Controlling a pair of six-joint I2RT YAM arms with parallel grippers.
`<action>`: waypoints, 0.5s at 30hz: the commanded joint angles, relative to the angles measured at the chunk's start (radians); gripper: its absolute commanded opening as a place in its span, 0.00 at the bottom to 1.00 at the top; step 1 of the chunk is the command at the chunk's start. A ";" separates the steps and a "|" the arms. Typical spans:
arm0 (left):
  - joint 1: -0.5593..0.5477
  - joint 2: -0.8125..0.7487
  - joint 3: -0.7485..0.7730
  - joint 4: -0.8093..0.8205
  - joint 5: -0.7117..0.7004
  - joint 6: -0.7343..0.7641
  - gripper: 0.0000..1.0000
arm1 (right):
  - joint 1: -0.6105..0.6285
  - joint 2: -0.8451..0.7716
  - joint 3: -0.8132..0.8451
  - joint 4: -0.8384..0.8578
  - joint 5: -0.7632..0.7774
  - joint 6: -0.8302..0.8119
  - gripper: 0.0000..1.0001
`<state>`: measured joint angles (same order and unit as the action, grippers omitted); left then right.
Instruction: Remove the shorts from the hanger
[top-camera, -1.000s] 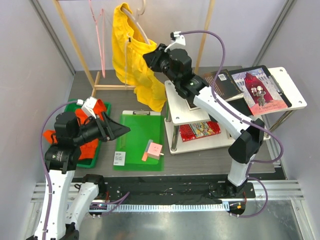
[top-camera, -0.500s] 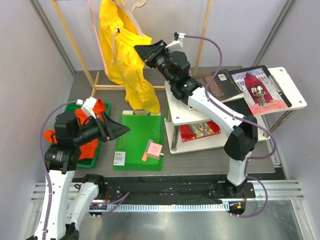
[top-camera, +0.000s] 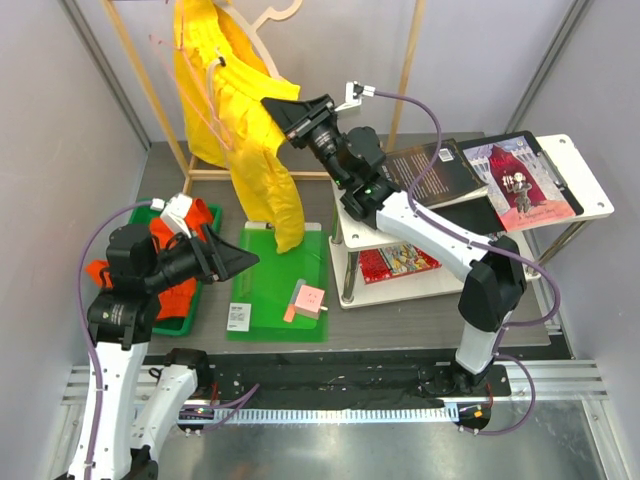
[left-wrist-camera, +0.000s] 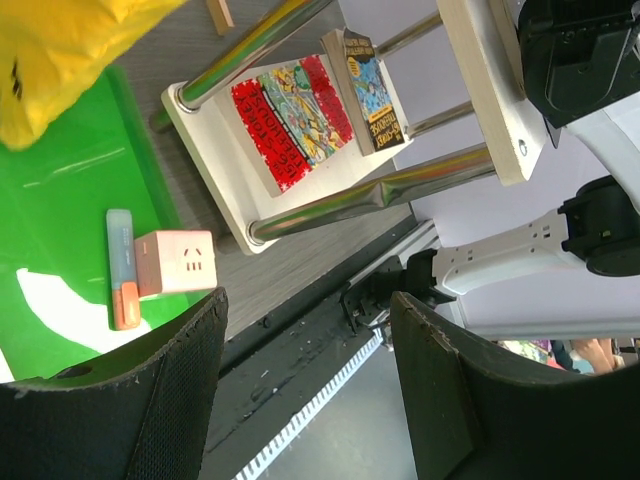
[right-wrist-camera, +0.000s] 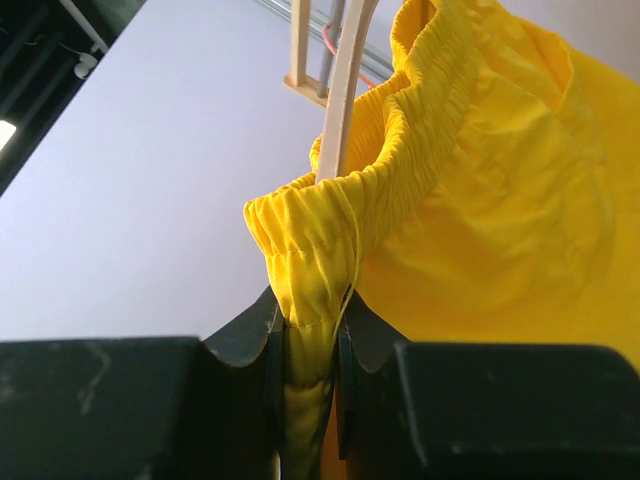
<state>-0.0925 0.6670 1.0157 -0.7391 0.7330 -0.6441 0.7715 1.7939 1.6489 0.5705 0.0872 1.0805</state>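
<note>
The bright yellow shorts (top-camera: 235, 110) hang from a pale wooden hanger (top-camera: 262, 15) on the rack at the back left. My right gripper (top-camera: 272, 108) is shut on their waistband, and the right wrist view shows the bunched yellow shorts (right-wrist-camera: 470, 190) pinched in my right gripper (right-wrist-camera: 310, 350), with the hanger (right-wrist-camera: 345, 85) still inside the waistband. The orange-red shorts (top-camera: 185, 255) lie in a green bin (top-camera: 192, 310) at the left. My left gripper (top-camera: 240, 258) is open and empty above the table beside that bin; it shows open in the left wrist view (left-wrist-camera: 305, 390).
A green clipboard (top-camera: 280, 285) with a pink cube (top-camera: 310, 298) lies in the middle. A white two-tier shelf (top-camera: 400, 240) holds books at the right. The wooden rack frame (top-camera: 155, 95) stands at the back.
My right gripper has pulled the yellow shorts left and upward, and the hanger has swung with them. The left arm has not moved.
</note>
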 joint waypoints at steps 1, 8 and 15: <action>-0.003 0.003 0.037 -0.008 0.002 0.020 0.66 | 0.005 -0.067 -0.046 0.275 -0.006 0.022 0.01; -0.004 0.008 0.056 -0.023 -0.007 0.037 0.66 | 0.005 -0.116 -0.118 0.266 -0.015 0.007 0.01; -0.003 0.016 0.103 -0.060 -0.053 0.072 0.66 | 0.003 -0.217 -0.222 0.180 -0.018 -0.031 0.01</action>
<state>-0.0925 0.6762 1.0672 -0.7834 0.7002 -0.6075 0.7715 1.6497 1.4773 0.6197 0.0738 1.0760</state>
